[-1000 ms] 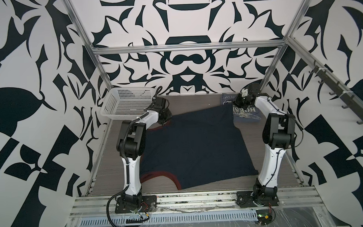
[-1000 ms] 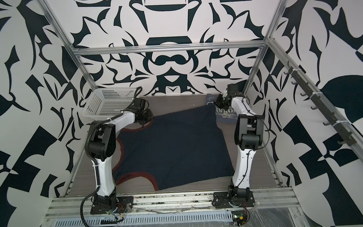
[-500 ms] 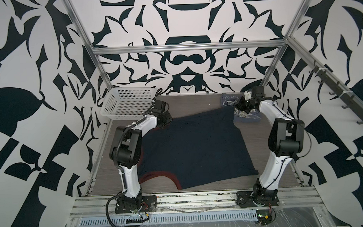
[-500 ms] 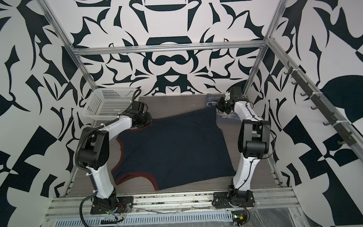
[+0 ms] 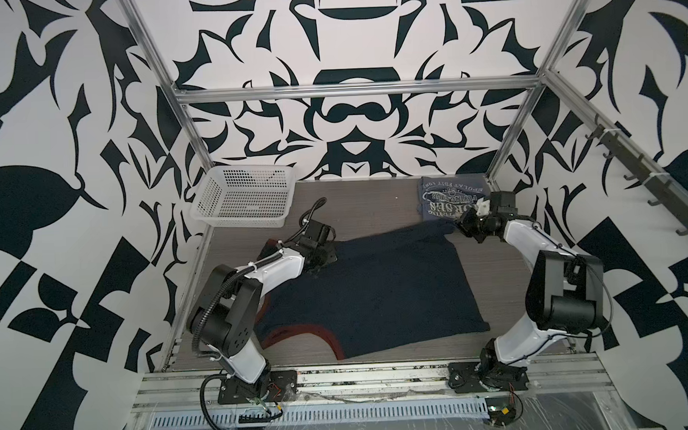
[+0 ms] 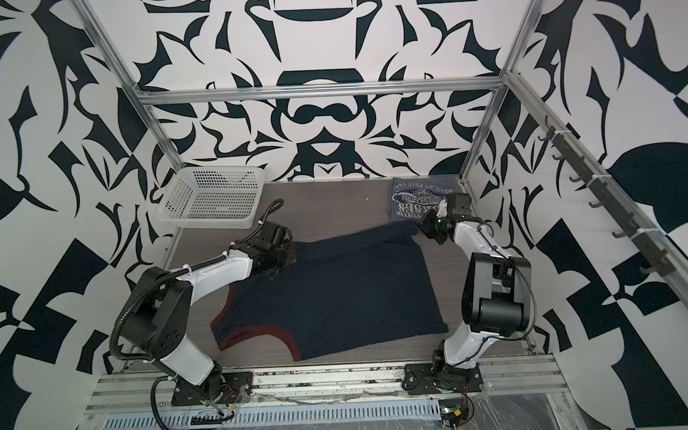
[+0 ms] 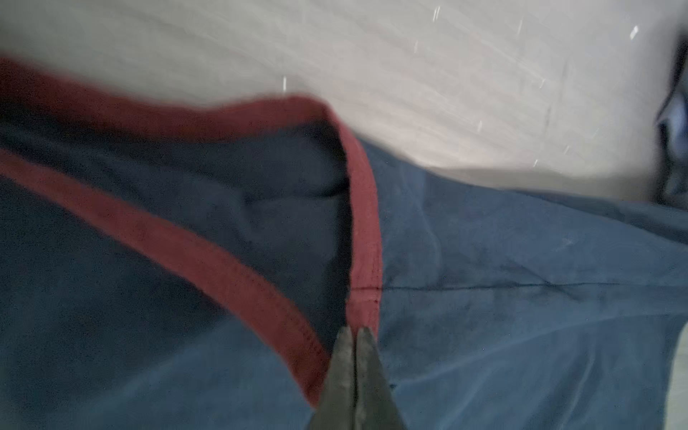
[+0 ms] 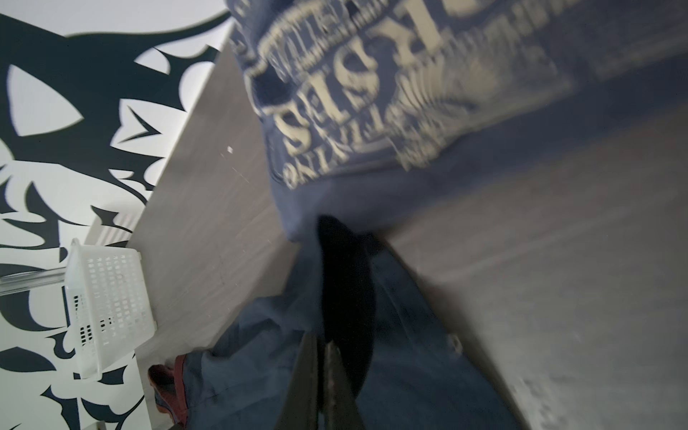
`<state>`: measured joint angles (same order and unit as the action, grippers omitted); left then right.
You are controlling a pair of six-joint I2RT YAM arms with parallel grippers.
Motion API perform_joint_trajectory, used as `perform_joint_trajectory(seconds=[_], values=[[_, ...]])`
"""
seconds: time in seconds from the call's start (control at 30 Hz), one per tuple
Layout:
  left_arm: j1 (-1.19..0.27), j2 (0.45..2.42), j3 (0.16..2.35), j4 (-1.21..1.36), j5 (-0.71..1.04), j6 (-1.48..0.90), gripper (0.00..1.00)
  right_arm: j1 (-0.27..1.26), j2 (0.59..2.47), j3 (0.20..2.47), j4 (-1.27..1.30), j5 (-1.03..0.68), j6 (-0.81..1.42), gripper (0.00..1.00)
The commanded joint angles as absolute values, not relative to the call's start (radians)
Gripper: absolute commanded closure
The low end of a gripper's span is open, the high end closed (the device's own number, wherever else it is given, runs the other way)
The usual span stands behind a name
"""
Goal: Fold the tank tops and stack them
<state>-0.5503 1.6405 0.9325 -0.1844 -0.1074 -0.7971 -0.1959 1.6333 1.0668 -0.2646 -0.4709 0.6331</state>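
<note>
The left tool (image 7: 355, 334) is pinching shut on the navy tank top (image 5: 376, 293) at its red trim (image 7: 365, 223), beside the armhole seam. The right tool (image 8: 322, 344) is clamping a far corner of the same top. The cloth is lying spread on the bench (image 5: 365, 199) between the two tools. It looks soft and light, likely sagging unless taken at hems or trim. Just beyond the right tool, the grey-blue tank top (image 5: 446, 198) is sitting folded, its white print seemingly reading "HORSES" in large letters.
</note>
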Motion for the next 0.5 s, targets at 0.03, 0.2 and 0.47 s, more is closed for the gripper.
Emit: perform_joint_trajectory(seconds=[0.03,0.2,0.47], values=[[-0.599,1.585,0.866,-0.159,-0.162,-0.874,1.0,-0.206,1.554,0.963,-0.241,-0.438,0.674,1.0],[-0.643,1.541,0.783,-0.127,-0.192,-0.948,1.0,-0.222,1.493,0.848,-0.24,-0.379,0.668,1.0],[-0.68,1.53,0.746,-0.13,-0.213,-0.988,0.98,-0.27,1.527,0.843,-0.254,-0.337,0.666,1.0]])
